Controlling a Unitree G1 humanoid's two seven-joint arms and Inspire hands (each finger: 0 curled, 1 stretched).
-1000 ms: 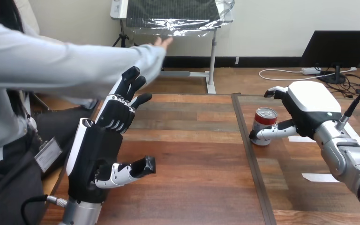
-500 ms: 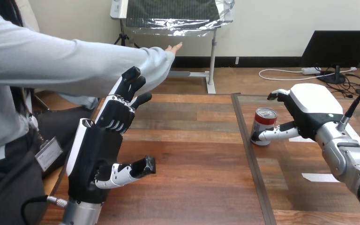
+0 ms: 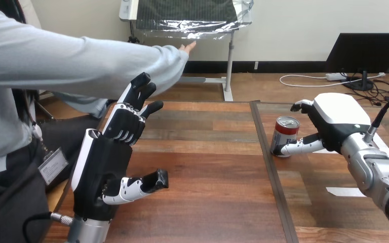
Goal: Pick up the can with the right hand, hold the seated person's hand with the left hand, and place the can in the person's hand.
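A red-and-white can [image 3: 285, 135] stands upright on the right half of the wooden table [image 3: 207, 167]. My right hand [image 3: 334, 120] is just right of it, open, with the thumb [image 3: 295, 148] reaching to the can's base and the fingers [image 3: 299, 106] spread behind its top. My left hand [image 3: 106, 164] is raised at the left with its fingers straight and its thumb out, open and holding nothing. The person's sleeved arm [image 3: 81, 63] stretches from the left above and behind my left hand. The person's hand [image 3: 188, 47] is held flat, apart from my fingers.
A dark seam [image 3: 269, 167] splits the table just left of the can. Two white paper slips [image 3: 342, 191] lie on the right half, one partly under my right hand. The person sits close at the table's left edge.
The person's arm has reached a little farther right. My right hand has shifted slightly right and its thumb has dropped toward the can's base. My left hand has stayed still.
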